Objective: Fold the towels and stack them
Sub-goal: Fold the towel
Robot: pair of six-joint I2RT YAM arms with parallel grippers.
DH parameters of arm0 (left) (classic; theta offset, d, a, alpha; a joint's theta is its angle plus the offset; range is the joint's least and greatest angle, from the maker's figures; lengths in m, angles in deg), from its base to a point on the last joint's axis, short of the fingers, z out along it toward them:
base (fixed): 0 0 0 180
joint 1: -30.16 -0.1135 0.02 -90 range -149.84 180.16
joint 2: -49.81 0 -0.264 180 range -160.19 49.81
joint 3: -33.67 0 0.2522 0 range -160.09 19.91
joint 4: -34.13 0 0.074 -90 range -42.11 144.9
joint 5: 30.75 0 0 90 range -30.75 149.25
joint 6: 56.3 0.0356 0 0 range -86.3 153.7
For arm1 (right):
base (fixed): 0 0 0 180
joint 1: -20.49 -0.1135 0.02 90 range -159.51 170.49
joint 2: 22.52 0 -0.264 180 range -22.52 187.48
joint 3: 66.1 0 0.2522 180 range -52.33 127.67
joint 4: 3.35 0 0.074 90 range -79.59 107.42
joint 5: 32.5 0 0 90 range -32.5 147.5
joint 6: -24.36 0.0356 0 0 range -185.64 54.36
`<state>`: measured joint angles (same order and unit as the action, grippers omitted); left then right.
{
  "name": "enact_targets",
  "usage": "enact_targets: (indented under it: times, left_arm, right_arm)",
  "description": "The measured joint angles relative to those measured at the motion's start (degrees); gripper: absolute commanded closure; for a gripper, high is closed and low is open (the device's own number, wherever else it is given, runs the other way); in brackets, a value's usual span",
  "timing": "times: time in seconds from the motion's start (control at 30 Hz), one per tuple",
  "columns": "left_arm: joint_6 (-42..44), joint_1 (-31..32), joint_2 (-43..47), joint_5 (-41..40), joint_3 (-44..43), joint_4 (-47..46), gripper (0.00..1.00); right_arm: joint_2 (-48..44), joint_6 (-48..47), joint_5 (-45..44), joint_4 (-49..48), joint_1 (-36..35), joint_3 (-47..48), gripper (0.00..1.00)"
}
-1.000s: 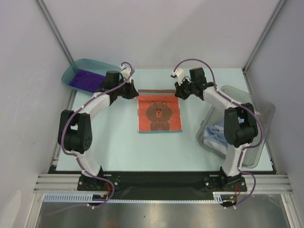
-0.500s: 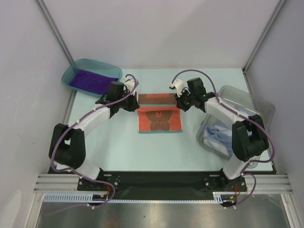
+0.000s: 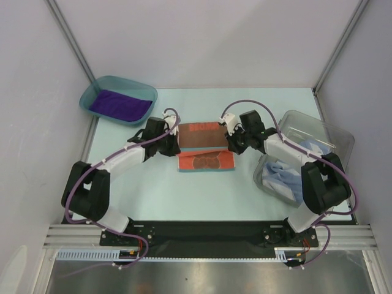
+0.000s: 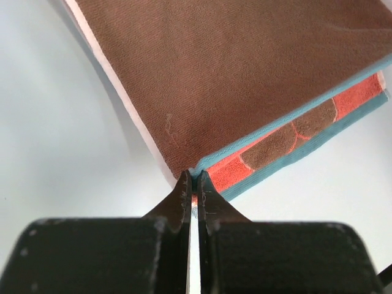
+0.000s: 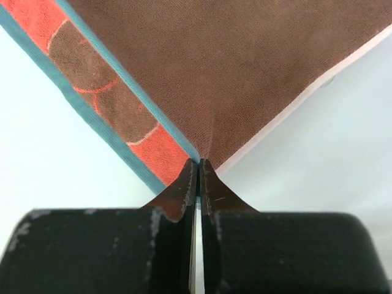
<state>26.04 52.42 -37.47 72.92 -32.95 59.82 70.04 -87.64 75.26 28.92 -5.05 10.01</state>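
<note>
A brown-red towel [image 3: 205,147] with orange face and light-blue edges lies at the table's middle, its far half lifted and folded toward me, brown back up. My left gripper [image 3: 177,139] is shut on its left far corner [image 4: 195,173]. My right gripper [image 3: 231,138] is shut on its right far corner [image 5: 200,160]. A deep purple towel [image 3: 119,105] lies in the teal tray [image 3: 98,86] at the back left. Light-blue towels [image 3: 283,174] lie in the clear bin [image 3: 331,147] on the right.
Grey walls enclose the table on three sides. The clear bin sits close to my right arm's elbow. The metal rail with both arm bases [image 3: 208,236] runs along the near edge.
Both grippers have pulled the towel's far edge toward me over its near half. Most of the bear picture is now covered by the brown back.
</note>
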Motion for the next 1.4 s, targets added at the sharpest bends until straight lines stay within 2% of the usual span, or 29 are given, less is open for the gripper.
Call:
enact_targets:
  times: [0.73,0.97,1.17,1.23,1.27,1.33,1.4]
  left_arm:
    - [-5.4,0.7,2.2,0.4,3.7,-1.0,1.00]
    - [-5.5,1.1,1.5,0.6,3.7,-0.6,1.00]
    - [-5.9,1.8,0.2,-0.9,3.7,0.3,1.00]
    - [-5.9,2.0,-0.6,-2.1,3.7,1.2,0.99]
    - [-5.9,2.2,-1.0,-2.8,3.7,1.7,0.98]
    - [-5.9,2.7,-1.7,-3.8,3.7,2.6,0.76]
    - [-6.0,3.3,-1.9,-4.6,3.7,3.5,0.72]
  right_arm:
    - [-0.6,5.6,-4.7,-0.1,-2.3,-4.1,1.00]
    - [-0.6,6.6,-6.1,-0.2,-2.4,-4.2,0.93]
    - [-0.5,7.7,-7.4,0.6,-2.9,-5.3,0.74]
    - [-0.1,8.1,-8.1,1.6,-2.9,-5.5,0.70]
    - [0.2,8.3,-8.1,2.1,-2.9,-5.5,0.69]
    - [0.5,8.5,-8.1,3.0,-2.8,-5.5,0.68]
    - [0.6,8.5,-8.0,4.0,-2.8,-5.5,0.70]
